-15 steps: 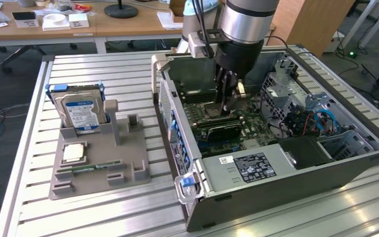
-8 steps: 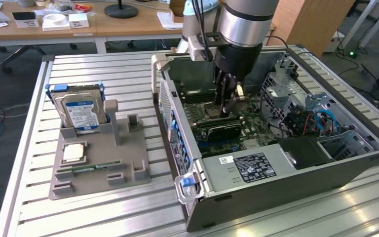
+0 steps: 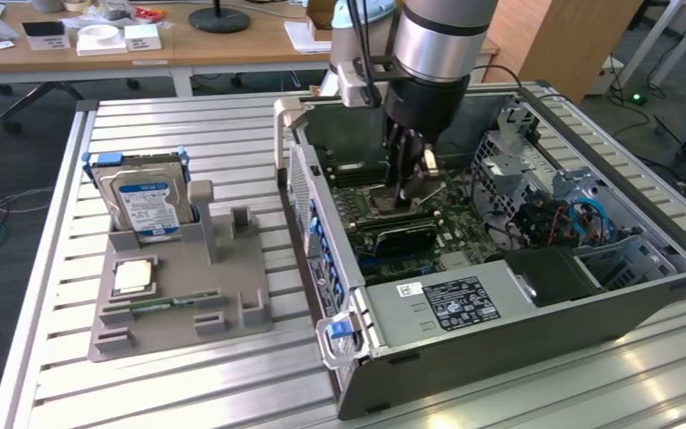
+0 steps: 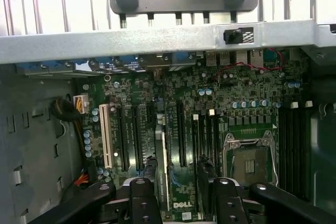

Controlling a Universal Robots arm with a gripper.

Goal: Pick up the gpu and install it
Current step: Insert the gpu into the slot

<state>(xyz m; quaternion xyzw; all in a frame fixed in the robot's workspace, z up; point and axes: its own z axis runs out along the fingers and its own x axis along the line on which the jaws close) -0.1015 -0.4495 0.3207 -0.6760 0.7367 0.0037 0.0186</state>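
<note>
The gpu [image 4: 163,166] appears in the wrist view as a thin card seen edge-on. It stands upright in a long slot of the motherboard [image 4: 236,93], among the black expansion slots. My gripper [image 4: 184,199] is open right over it. Its black fingers [image 4: 140,198] are partly open on either side of the card, which sits nearer one of them. I cannot tell whether a finger touches it. In the exterior view the gripper [image 3: 409,189] reaches straight down into the open computer case [image 3: 355,357], over the middle of the board.
A grey parts holder [image 3: 182,308] lies on the slatted table at the exterior view's left. It holds a hard drive [image 3: 146,201], a processor chip [image 3: 135,275] and a RAM stick [image 3: 167,304]. Inside the case are the power supply [image 3: 450,299], drive cage and cables [image 3: 557,214].
</note>
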